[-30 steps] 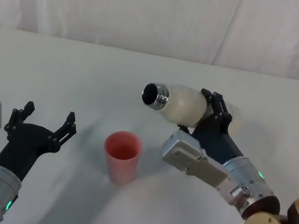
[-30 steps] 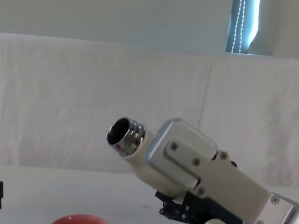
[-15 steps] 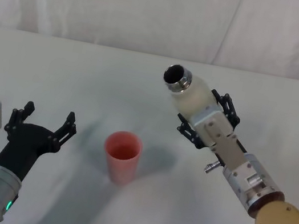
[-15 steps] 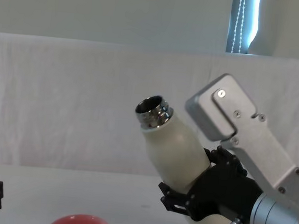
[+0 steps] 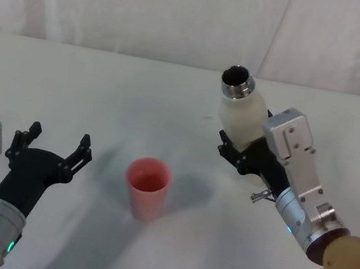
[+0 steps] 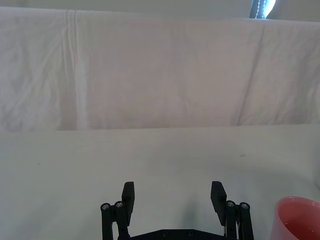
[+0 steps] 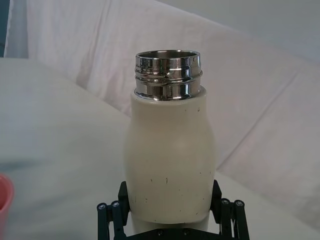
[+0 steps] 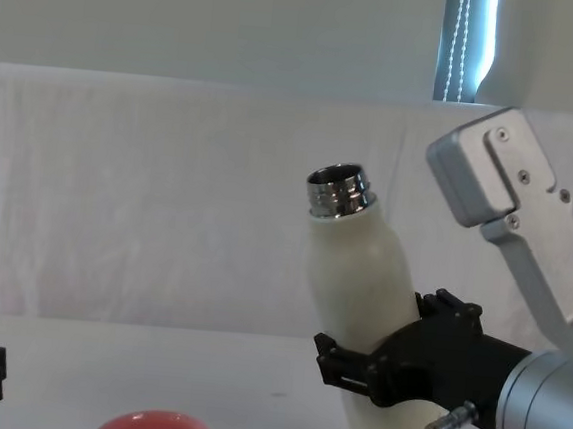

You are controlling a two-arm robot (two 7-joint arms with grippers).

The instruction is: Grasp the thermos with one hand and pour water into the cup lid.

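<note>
Right jaws clamp the near-upright thermos (image 5: 243, 114); left jaws gape beside the cup lid (image 5: 147, 188).

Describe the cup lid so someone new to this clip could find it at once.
Start at the white table and look near its middle, between the two arms. The cup lid stands upright there, mouth up, to the right of the open left hand. It is short and coral pink, unlike the tall cream thermos gripped by the right hand.
</note>
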